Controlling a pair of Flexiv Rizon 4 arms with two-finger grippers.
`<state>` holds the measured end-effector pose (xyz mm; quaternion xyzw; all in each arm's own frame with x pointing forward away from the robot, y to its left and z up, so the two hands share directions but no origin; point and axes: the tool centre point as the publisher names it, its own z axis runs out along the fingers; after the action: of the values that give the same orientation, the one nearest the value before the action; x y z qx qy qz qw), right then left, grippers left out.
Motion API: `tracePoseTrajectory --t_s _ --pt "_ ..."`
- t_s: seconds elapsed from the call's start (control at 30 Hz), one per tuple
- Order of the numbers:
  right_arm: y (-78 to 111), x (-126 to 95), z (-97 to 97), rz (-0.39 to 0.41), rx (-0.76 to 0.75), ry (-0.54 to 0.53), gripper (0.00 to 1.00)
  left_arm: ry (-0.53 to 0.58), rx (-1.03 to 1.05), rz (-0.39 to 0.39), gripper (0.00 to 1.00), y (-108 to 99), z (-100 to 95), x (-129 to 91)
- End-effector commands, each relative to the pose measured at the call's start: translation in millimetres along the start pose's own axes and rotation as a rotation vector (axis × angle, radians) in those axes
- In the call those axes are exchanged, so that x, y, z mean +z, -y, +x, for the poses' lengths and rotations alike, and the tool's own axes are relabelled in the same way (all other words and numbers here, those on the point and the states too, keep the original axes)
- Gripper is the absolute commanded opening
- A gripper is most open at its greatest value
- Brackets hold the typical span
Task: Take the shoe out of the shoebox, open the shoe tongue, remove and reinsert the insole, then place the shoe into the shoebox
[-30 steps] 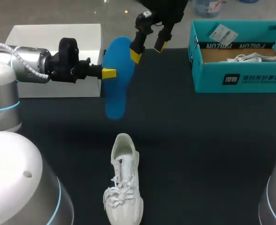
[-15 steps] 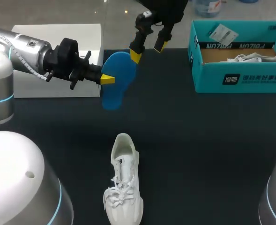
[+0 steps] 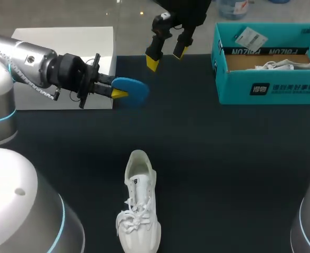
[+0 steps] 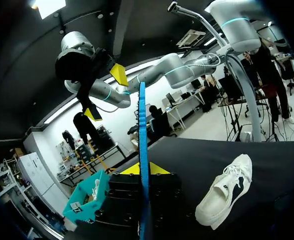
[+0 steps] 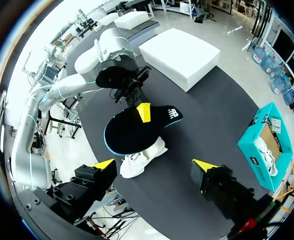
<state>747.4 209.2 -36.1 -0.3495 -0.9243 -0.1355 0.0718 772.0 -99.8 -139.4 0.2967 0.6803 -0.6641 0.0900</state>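
My left gripper comes in from the left and is shut on the blue insole, which it holds above the table, turned nearly on edge. In the left wrist view the insole shows edge-on, pinched in that gripper. From the right wrist view its dark side shows, under the left gripper. My right gripper hangs open and holds nothing, beyond the insole; its own view shows it high above. The white shoe lies on the table near me, also seen as the shoe.
The teal shoebox stands at the back right, holding a second white shoe and paper. A white box sits at the back left behind my left arm. A dark cloth covers the table.
My left wrist has rolled, turning the insole from face-up toward the camera to nearly on edge, and the gripper has shifted slightly nearer. The right gripper and the shoe stayed put.
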Motion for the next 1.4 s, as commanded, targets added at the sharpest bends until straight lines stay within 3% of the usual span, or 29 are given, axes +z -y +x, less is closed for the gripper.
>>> tracePoseTrajectory --t_s 0.03,0.73,0.77,0.83,0.93,1.13,1.4 --pt "-0.1 1 -0.5 0.000 0.000 0.000 1.00 0.018 -0.002 -0.037 0.00 16 5.4 5" --pt "-0.1 1 -0.5 0.000 0.000 0.000 1.00 0.018 -0.002 -0.037 0.00 16 5.4 5" --pt "-0.1 1 -0.5 0.000 0.000 0.000 1.00 -0.044 0.098 -0.042 0.00 18 5.9 6" --pt "-0.1 1 -0.5 0.000 0.000 0.000 1.00 -0.016 0.185 0.067 0.00 25 8.1 8" --pt "-0.1 1 -0.5 0.000 0.000 0.000 1.00 -0.099 0.331 0.078 0.00 28 15.2 3" --pt "-0.1 1 -0.5 0.000 0.000 0.000 1.00 -0.174 0.560 0.031 0.00 39 23.9 -1" --pt "-0.1 1 -0.5 0.000 0.000 0.000 1.00 -0.102 0.702 -0.072 0.00 44 35.9 1"
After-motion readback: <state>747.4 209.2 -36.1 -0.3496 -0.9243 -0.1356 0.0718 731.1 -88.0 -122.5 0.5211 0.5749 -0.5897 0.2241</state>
